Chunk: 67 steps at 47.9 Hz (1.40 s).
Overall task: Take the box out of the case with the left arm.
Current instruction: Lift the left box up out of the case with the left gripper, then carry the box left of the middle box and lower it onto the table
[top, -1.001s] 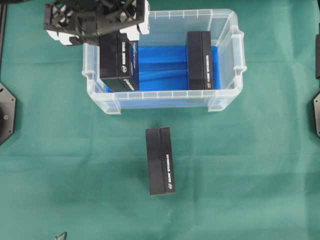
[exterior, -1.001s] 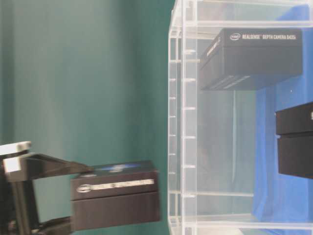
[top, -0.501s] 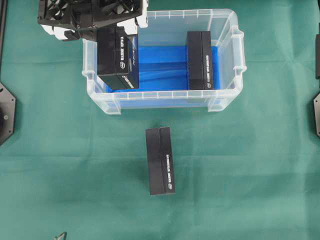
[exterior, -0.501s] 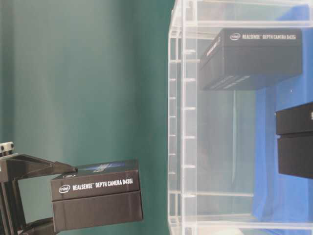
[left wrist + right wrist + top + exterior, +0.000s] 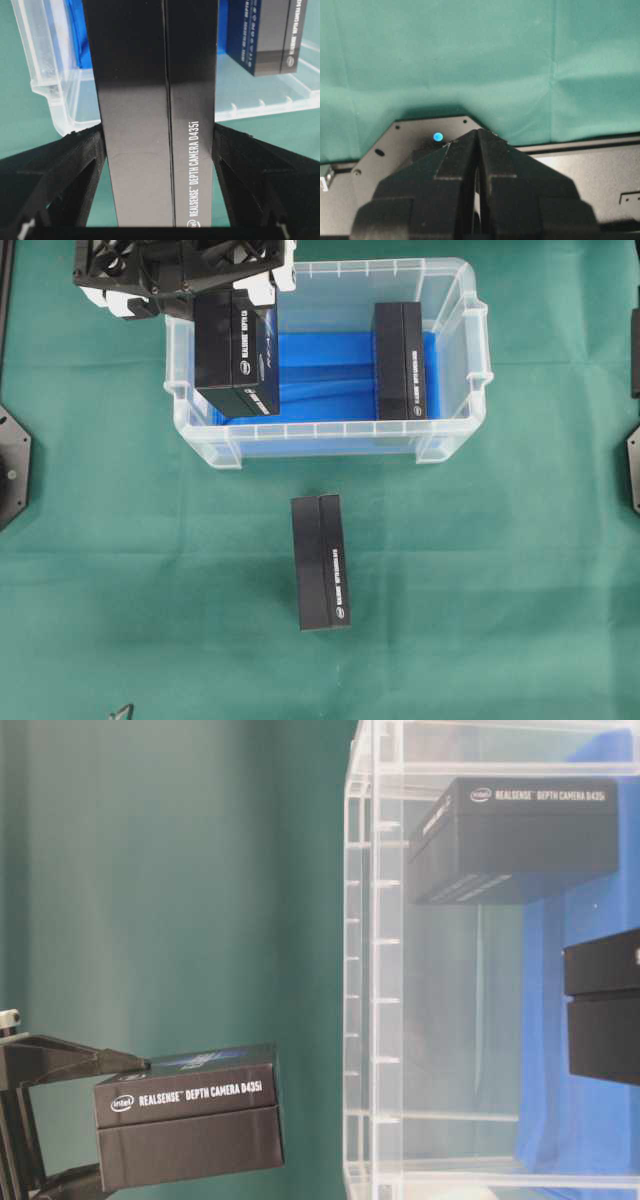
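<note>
The clear case with a blue bottom stands at the back of the green cloth. My left gripper is shut on a black box and holds it over the case's left end. In the table-level view this box is apart from the case rim. In the left wrist view the box fills the gap between the two black jaws of the left gripper. A second black box lies inside the case at the right. My right gripper is shut and empty.
A third black box lies on the cloth in front of the case. Black arm base plates sit at the left and right edges. The right gripper hangs over its own base plate.
The left gripper has lifted the box a little higher and farther away from the case rim. The boxes in the case and on the cloth have not moved.
</note>
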Tool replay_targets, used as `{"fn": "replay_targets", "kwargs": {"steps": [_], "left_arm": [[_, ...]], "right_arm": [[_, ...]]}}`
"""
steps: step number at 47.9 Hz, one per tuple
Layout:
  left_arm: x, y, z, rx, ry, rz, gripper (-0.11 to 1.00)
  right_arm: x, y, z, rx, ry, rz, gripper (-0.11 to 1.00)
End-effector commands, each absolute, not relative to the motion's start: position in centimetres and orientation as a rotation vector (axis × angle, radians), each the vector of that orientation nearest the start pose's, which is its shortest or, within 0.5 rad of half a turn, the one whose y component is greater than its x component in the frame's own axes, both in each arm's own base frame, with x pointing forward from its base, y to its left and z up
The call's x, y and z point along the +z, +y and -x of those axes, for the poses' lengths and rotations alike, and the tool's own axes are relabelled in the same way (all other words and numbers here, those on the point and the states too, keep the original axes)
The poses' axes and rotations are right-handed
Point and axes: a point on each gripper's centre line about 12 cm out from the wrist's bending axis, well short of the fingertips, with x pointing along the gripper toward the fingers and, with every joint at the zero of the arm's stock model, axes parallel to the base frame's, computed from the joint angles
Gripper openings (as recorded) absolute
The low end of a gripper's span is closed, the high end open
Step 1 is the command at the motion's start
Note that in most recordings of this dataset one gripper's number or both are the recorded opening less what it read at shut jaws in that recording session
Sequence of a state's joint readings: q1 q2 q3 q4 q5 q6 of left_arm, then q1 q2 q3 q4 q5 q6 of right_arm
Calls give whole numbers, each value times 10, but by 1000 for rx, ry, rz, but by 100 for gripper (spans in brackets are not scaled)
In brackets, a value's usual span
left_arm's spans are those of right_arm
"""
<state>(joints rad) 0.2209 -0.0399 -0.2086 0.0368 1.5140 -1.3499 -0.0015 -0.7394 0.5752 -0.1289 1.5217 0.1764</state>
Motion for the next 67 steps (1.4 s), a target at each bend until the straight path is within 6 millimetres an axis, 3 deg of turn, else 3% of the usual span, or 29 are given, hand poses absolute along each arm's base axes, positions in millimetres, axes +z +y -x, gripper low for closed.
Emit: {"fn": "replay_targets", "kwargs": {"steps": [1, 46, 54, 67], "left_arm": [[412, 85, -357, 1007, 863, 1273, 64], [410, 81, -356, 1008, 868, 1273, 64], [409, 67, -357, 997, 883, 1273, 64], [400, 11, -356, 991, 924, 1305, 64]], "right_arm": [[327, -16, -164, -225, 1324, -60, 0], [327, -16, -164, -226, 1324, -61, 0], [327, -16, -164, -226, 1327, -61, 0], [327, -16, -164, -224, 1324, -59, 0]]}}
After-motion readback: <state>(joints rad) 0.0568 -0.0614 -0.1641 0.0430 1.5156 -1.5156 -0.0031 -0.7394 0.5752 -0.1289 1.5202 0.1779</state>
